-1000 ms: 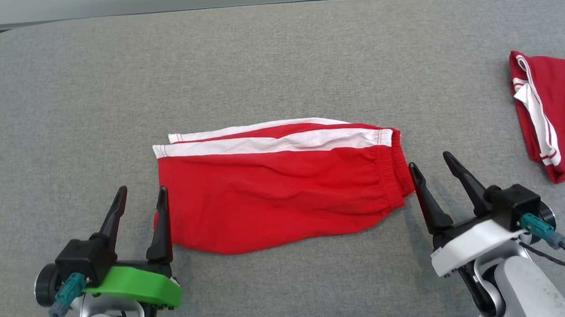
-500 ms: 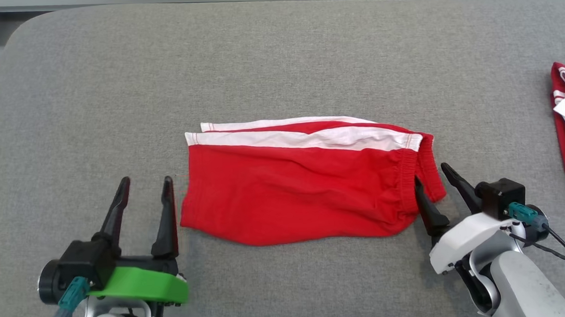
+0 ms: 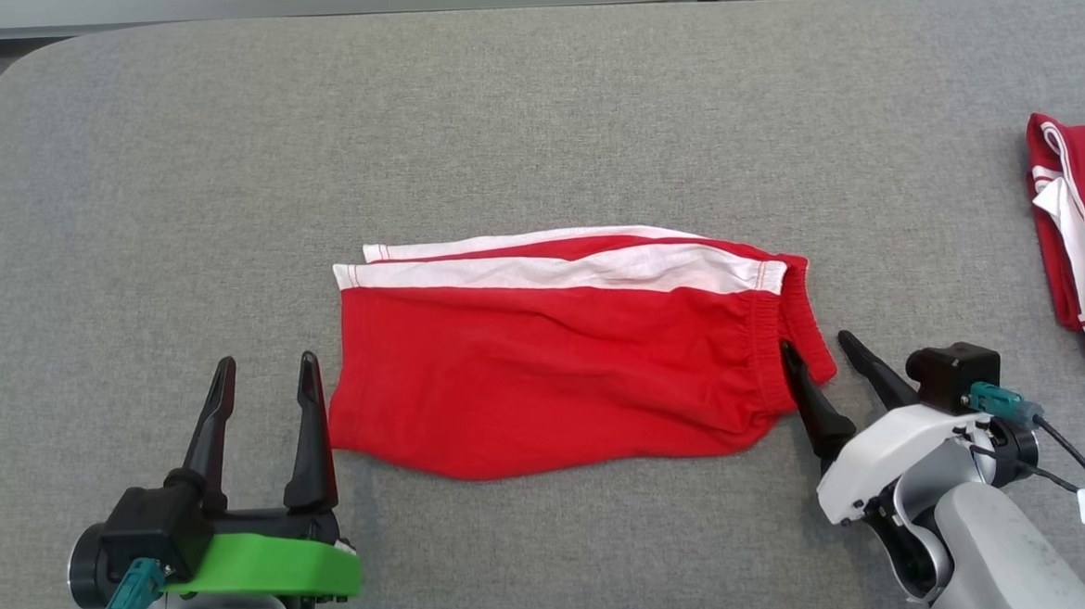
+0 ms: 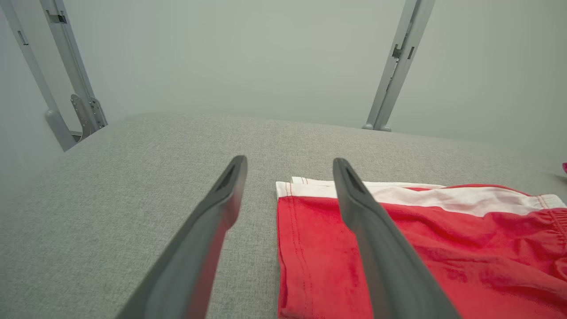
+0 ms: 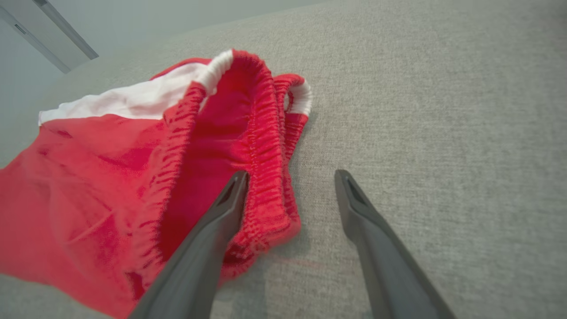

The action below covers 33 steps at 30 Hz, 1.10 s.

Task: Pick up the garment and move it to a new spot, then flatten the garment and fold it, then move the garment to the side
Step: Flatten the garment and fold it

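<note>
The garment (image 3: pixel 555 369), red shorts with a white side stripe, lies flat across the middle of the grey table (image 3: pixel 532 110). Its leg hems point left and its elastic waistband points right. My left gripper (image 3: pixel 266 361) stands open beside the hem end. In the left wrist view the left gripper (image 4: pixel 290 168) has the garment's (image 4: pixel 443 239) hem corner between its fingers, and one finger hangs over the red cloth. My right gripper (image 3: pixel 816 341) is open at the waistband. In the right wrist view the right gripper (image 5: pixel 288 175) has one finger over the garment's (image 5: pixel 88 168) gaping waistband, whose outer edge lies between the fingers.
A second red garment with white stripes (image 3: pixel 1082 239) lies folded at the right edge of the view. The table's rounded far-left corner is in view. Grey metal frame posts (image 4: pixel 394 66) stand behind the table against a pale wall.
The head view has shifted sideways. My right gripper has come in against the waistband, one finger now reaching the elastic edge. The left gripper keeps its place beside the hems. Both stay open.
</note>
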Available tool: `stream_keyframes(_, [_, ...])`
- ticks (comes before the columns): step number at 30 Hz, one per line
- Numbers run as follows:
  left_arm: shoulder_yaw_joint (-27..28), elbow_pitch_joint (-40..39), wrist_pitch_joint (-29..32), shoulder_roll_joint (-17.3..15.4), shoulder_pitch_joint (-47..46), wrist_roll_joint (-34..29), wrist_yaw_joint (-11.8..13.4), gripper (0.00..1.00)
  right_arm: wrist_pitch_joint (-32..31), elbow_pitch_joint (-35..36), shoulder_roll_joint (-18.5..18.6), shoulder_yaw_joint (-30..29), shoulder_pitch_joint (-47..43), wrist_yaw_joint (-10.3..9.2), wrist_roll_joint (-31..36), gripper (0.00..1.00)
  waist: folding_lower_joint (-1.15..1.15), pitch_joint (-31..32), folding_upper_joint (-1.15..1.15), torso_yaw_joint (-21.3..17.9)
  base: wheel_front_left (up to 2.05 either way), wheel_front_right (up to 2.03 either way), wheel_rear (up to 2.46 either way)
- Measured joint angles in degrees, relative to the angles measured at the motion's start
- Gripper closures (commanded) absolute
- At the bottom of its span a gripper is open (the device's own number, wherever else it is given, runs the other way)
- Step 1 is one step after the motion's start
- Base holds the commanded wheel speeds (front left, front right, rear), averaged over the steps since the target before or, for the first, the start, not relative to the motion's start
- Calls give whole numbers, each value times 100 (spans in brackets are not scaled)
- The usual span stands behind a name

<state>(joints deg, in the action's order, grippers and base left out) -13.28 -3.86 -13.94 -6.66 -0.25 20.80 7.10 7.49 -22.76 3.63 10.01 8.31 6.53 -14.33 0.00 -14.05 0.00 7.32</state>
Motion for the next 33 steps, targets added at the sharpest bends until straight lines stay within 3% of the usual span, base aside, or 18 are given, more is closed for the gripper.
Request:
stream_keyframes(8, [-14, -81, 1, 36, 1, -68, 0, 0, -556, -264, -36, -4, 315, 4, -872, 0, 0, -48, 0, -29, 0, 0, 0])
stream_keyframes(17, [-156, -119, 3, 101, -2, -87, 0, 0, -1469, -490, 33, -107, 697, 55, -2348, 0, 0, -85, 0, 135, 0, 0, 0])
stream_keyframes(18, [-155, -114, 3, 112, -2, -87, 0, 0, -1566, -493, 62, -99, 717, 55, -2605, 5, 0, -77, 0, 151, 0, 0, 0])
stream_keyframes(19, [-146, -110, 3, 130, -1, -87, 0, 0, -1663, -498, 98, -64, 739, 55, -2833, 18, 0, -63, 0, 162, 0, 0, 0])
stream_keyframes(20, [-127, -110, 4, 148, -1, -87, 0, 0, -1774, -497, 127, -20, 763, 55, -3014, 18, 0, -49, 0, 170, 0, 0, 0])
stream_keyframes(22, [-99, -112, 4, 167, 0, -87, 0, 0, -1951, -471, 151, 68, 773, 55, -3356, 56, 0, -32, 0, 177, 0, 0, 0])
stream_keyframes(23, [-76, -112, 4, 171, 1, -87, 0, 0, -2034, -431, 151, 131, 786, 54, -3526, 69, 0, -27, 0, 172, 0, 0, 0])
stream_keyframes(24, [-29, -112, 4, 177, 4, -87, 0, 0, -2119, -391, 149, 212, 799, 54, -3661, 97, 0, -22, 0, 161, 0, 0, 0])
stream_keyframes(33, [81, -223, 13, 176, 53, -92, 1, 0, -2520, -227, -15, 74, 817, 54, -3907, 100, 0, 33, 0, -97, 0, 0, 0])
